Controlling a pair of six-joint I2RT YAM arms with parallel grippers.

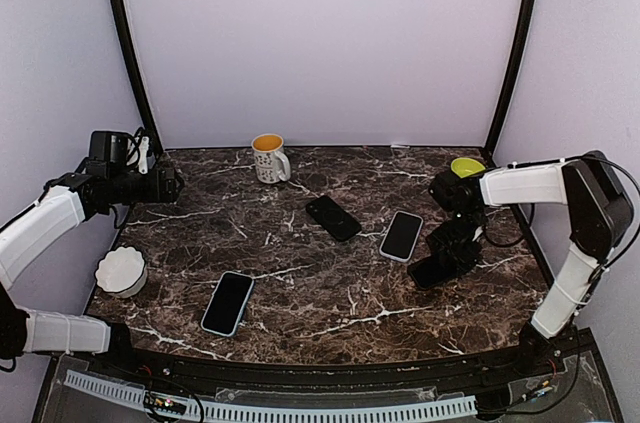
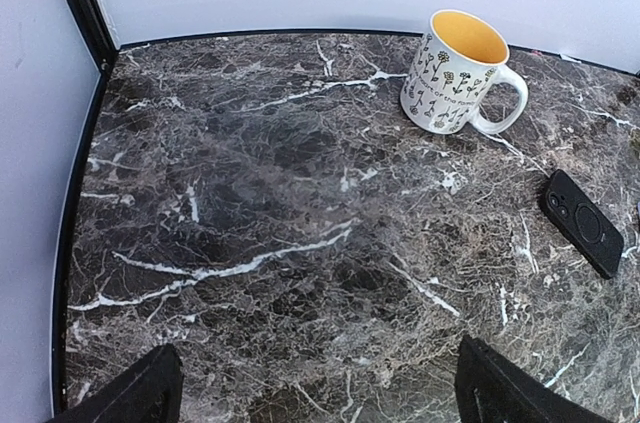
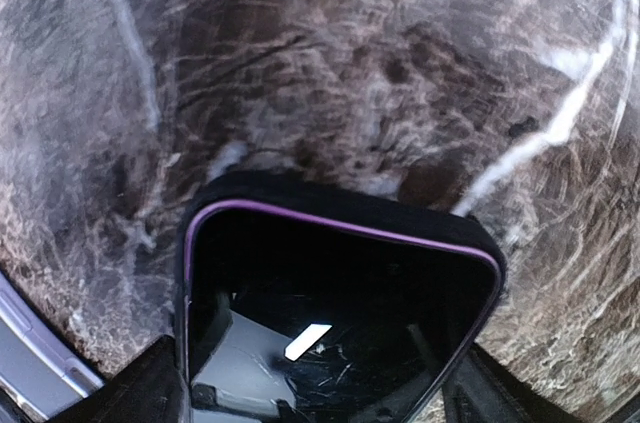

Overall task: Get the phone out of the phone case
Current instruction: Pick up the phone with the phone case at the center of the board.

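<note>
Dark, white-veined marble covers the table (image 1: 300,333), closed in by pale lilac walls. At its right side the cased phone (image 3: 340,313) sits directly under the right pincer (image 3: 310,381), well apart from the left arm. The phone's long axis runs back toward the wrist, so the two fingers straddle its width, one just beside each long edge, though I cannot tell whether they are clamped on it. The left pincer (image 2: 320,393) hangs wide and empty over bare marble near the mug (image 2: 455,71).
</note>
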